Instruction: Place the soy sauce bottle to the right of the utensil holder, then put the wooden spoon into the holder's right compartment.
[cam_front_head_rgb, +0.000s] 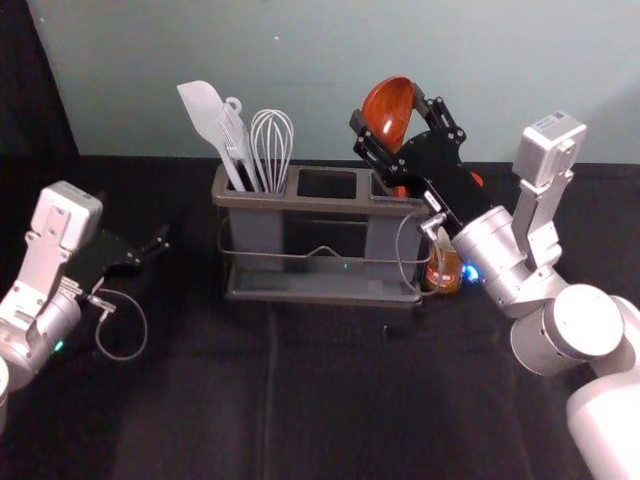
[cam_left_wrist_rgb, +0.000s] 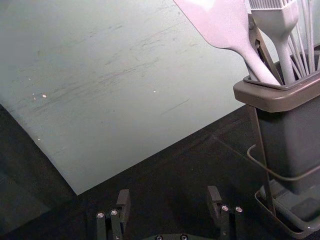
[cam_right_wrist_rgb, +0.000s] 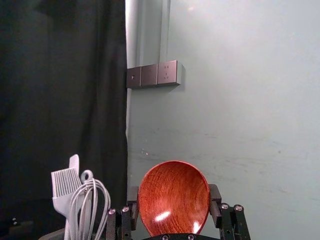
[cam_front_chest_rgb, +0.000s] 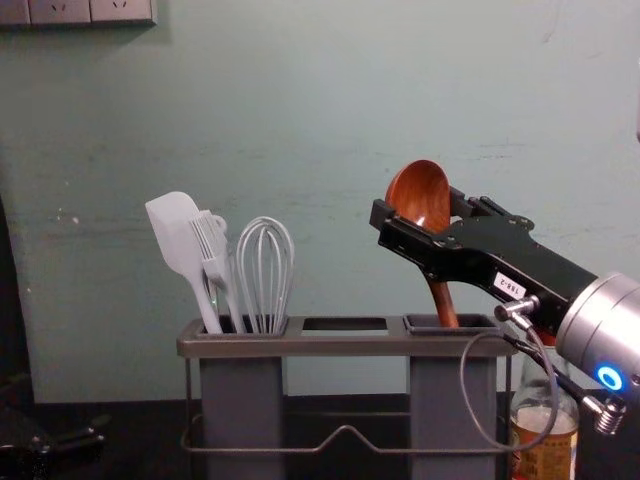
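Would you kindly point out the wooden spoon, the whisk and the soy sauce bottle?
Wooden spoon (cam_front_head_rgb: 388, 108): head view, its bowl.
Whisk (cam_front_chest_rgb: 263, 265): chest view, its wires.
Soy sauce bottle (cam_front_chest_rgb: 550, 459): chest view, its label.

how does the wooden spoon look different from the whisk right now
The wooden spoon has a solid reddish-brown bowl; the whisk has pale wire loops. The right gripper holds the spoon at the right compartment, while the whisk stands ungripped in the left compartment. Both have their heads up.
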